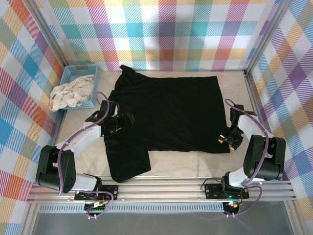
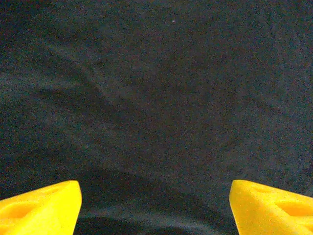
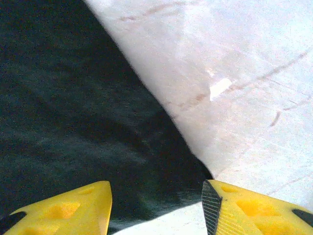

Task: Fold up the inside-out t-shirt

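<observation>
Black cloth, spread flat across the middle of the table (image 1: 195, 164): the inside-out t-shirt (image 1: 171, 112) lies with its collar toward the far left, one sleeve reaching toward the near edge, and its hem along the right. No fold is apparent yet, so the task appears to be at its start.

The left gripper (image 2: 156, 205) hangs low over the left part of the shirt, near the shoulders. Its yellow fingertips (image 2: 39, 208) are spread wide with nothing clasped, and only smooth fabric lies beneath them. This probably readies it to pinch a layer.

The right gripper (image 3: 156, 205) sits at the near right hem corner. Its jaws are parted and straddle the corner's tip where cloth meets bare tabletop. The corner is not pinched. A corner is a sensible hold because it lets the hem be lifted without bunching.

At the far left, well apart from the shirt's body, a blue basket (image 1: 68, 73) holds a white-cream cloth (image 1: 71, 93) and plays no part here.
</observation>
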### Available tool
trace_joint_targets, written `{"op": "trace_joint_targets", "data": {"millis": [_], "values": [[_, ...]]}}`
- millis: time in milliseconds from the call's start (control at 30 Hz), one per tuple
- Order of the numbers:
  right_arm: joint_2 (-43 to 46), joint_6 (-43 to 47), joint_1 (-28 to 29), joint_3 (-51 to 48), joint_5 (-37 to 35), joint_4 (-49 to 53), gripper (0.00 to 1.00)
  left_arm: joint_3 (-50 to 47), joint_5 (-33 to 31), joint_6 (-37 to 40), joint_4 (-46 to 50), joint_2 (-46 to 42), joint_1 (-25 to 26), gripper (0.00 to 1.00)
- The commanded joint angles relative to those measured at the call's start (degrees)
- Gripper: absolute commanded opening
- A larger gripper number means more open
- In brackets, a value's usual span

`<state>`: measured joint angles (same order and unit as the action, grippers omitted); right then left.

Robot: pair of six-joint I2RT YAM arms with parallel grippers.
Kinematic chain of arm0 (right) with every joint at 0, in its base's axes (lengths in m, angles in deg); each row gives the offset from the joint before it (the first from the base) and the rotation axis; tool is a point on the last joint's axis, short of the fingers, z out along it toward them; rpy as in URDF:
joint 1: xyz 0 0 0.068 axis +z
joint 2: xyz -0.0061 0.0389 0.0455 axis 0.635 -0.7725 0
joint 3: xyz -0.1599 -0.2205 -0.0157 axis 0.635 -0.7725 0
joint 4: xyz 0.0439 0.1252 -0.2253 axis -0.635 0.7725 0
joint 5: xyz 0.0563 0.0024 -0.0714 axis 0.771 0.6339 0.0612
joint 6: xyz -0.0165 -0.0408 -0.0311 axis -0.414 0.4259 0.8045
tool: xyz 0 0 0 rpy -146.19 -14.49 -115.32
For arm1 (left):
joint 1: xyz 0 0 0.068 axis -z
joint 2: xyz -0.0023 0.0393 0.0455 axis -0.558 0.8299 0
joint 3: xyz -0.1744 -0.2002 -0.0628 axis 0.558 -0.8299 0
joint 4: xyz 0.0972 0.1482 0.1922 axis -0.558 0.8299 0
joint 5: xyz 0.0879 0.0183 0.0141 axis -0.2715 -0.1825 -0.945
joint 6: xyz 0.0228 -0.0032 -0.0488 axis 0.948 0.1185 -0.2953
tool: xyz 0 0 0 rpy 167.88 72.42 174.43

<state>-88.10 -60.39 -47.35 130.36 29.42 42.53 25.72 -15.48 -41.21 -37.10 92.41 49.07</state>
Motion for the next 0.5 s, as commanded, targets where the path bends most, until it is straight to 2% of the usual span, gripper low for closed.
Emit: {"op": "trace_joint_targets", "data": {"millis": [0, 200, 367, 467], "values": [[0.1, -0.3, -1.9, -1.8, -1.1, 3.0, 0.53, 0.9, 0.0, 0.7, -0.4, -0.1, 0.3, 0.8], [-2.7, -0.4, -1.9, -3.9, 1.0, -1.3, 0.47, 1.0, -0.2, 0.9, -0.2, -0.4, 0.3, 0.8], [-4.9, -0.6, -1.9, -4.9, 3.7, -5.4, 0.34, 1.1, -0.8, 1.2, 1.1, -1.2, 0.3, 0.8], [-5.4, 0.1, -1.9, -4.4, 3.0, -6.7, 0.26, 1.3, -1.1, 1.2, 2.5, -1.7, 0.3, 0.8]]}}
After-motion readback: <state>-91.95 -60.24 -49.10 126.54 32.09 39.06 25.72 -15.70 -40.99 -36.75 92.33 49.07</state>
